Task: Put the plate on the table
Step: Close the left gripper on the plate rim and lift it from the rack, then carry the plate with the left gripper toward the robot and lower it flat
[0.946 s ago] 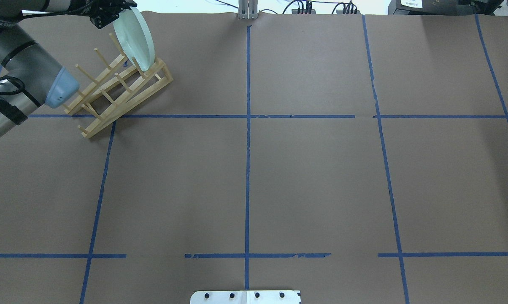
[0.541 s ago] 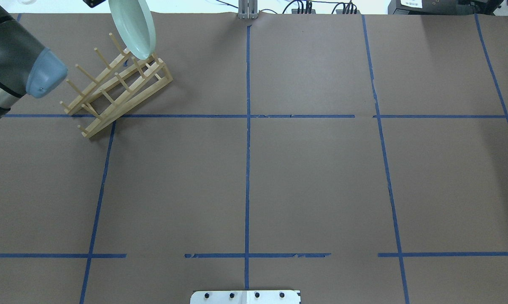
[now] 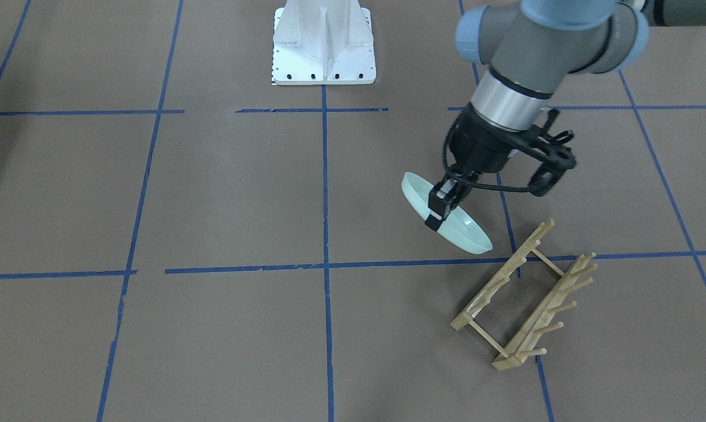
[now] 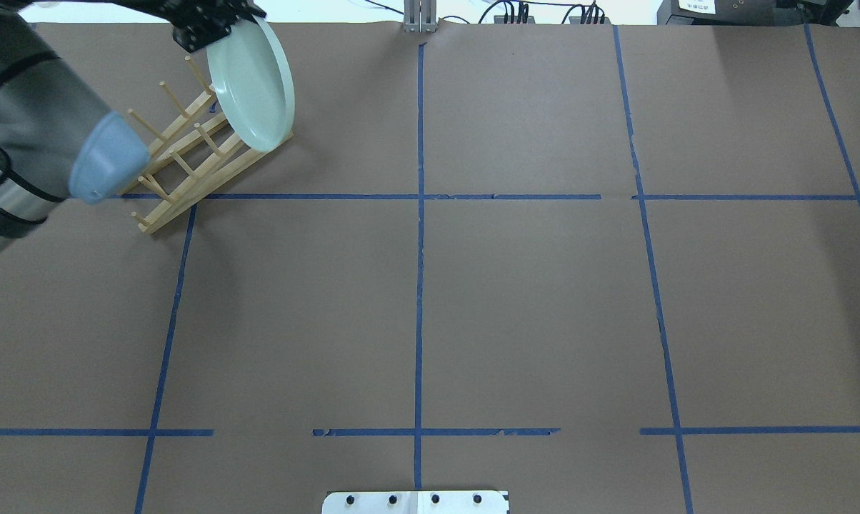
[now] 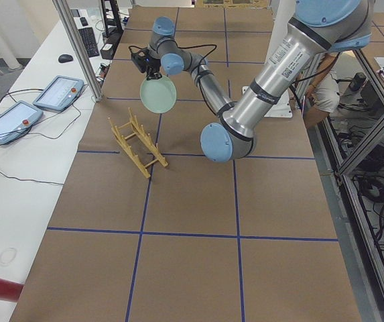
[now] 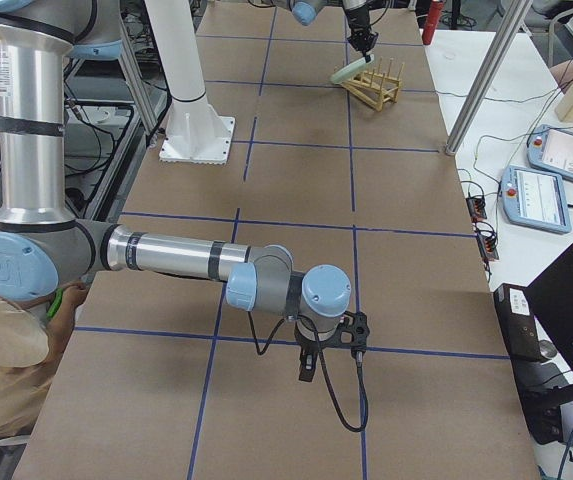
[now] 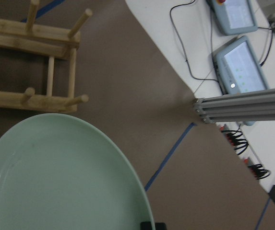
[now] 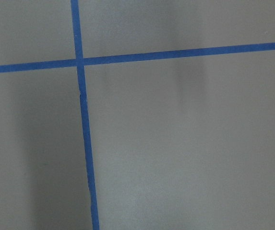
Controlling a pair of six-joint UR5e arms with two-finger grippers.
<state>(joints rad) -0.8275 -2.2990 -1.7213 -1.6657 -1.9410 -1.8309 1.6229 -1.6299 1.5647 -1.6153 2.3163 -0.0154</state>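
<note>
My left gripper (image 3: 438, 208) is shut on the rim of the pale mint-green plate (image 3: 468, 232), holding it tilted in the air above the brown table (image 3: 212, 187), clear of the wooden peg rack (image 3: 523, 299). In the overhead view the plate (image 4: 251, 86) hangs over the rack's far end (image 4: 187, 153), with the gripper (image 4: 212, 32) at its upper rim. The left wrist view shows the plate (image 7: 55, 177) close up and the rack (image 7: 46, 67) below it. My right gripper (image 6: 306, 368) shows only in the exterior right view, low over the table; I cannot tell whether it is open or shut.
The white robot base (image 3: 323, 47) stands at the table's robot side. A metal post (image 5: 78, 47) and tablets (image 5: 57, 94) on a white bench lie past the table's far edge, near the rack. The right wrist view shows only table and blue tape (image 8: 82, 120).
The left gripper has carried the plate up off the rack's pegs, then right and back toward the robot, tilting it so more of its face shows. The rack has not moved.
</note>
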